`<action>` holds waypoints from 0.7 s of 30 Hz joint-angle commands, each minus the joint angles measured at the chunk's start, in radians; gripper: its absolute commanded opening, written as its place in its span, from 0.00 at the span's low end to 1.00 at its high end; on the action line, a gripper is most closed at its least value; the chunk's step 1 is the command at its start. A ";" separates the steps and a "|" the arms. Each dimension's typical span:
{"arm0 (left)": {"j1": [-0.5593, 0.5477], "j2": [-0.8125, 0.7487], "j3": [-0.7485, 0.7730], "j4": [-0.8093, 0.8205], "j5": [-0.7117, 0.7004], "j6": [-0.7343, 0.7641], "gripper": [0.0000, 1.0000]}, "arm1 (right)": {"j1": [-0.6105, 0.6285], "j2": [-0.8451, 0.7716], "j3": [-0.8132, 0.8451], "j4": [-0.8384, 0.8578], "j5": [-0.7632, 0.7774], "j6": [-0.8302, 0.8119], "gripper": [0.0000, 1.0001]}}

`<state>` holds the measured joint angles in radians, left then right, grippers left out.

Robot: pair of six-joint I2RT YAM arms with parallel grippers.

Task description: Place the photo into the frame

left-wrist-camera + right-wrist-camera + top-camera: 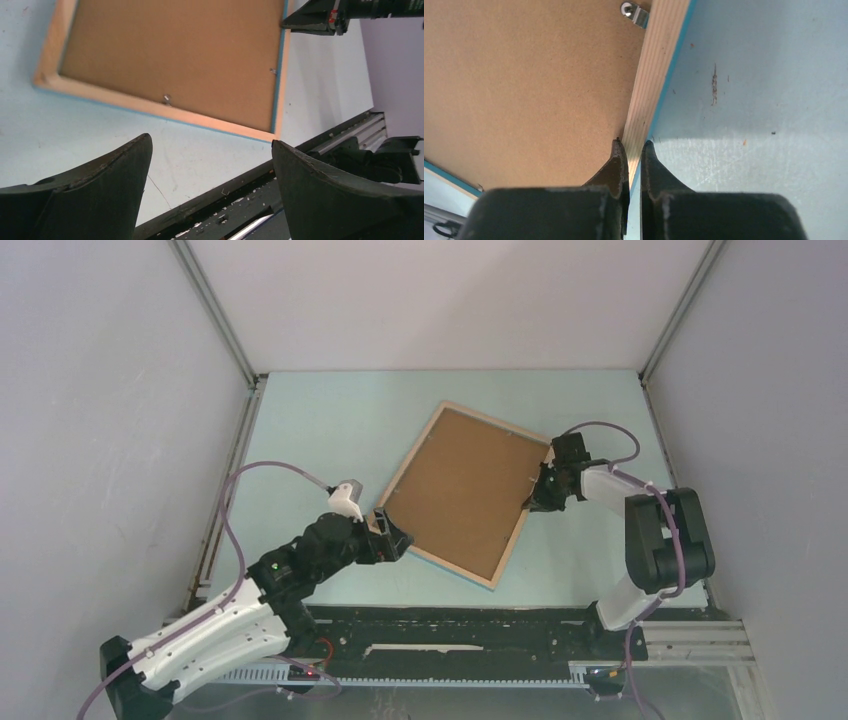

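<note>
The right pincer (633, 146) pinches the frame (655, 75) edge (brown backing board (524, 85) alongside).

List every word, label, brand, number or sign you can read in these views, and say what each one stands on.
No text reads clearly in any view.
Right arm housing, left wrist view: faint pale lettering, too small and blurred to read.
Frame: no print, label or number shows.
Brown backing board: plain, nothing written on it.
</note>
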<state>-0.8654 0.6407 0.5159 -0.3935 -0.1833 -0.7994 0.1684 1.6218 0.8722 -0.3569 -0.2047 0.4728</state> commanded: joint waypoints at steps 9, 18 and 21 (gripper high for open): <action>0.004 0.071 0.007 0.031 -0.008 0.060 0.96 | -0.061 0.224 0.281 -0.063 -0.211 -0.290 0.00; 0.006 0.093 -0.002 0.031 -0.088 0.099 0.96 | -0.074 0.250 0.316 -0.115 -0.179 -0.219 0.18; 0.007 0.110 0.003 0.032 -0.107 0.115 0.97 | -0.054 0.235 0.317 -0.156 -0.145 -0.203 0.24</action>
<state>-0.8639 0.7357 0.5159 -0.3840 -0.2283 -0.7292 0.1001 1.8645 1.1553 -0.4580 -0.3748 0.2520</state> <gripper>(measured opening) 0.963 0.217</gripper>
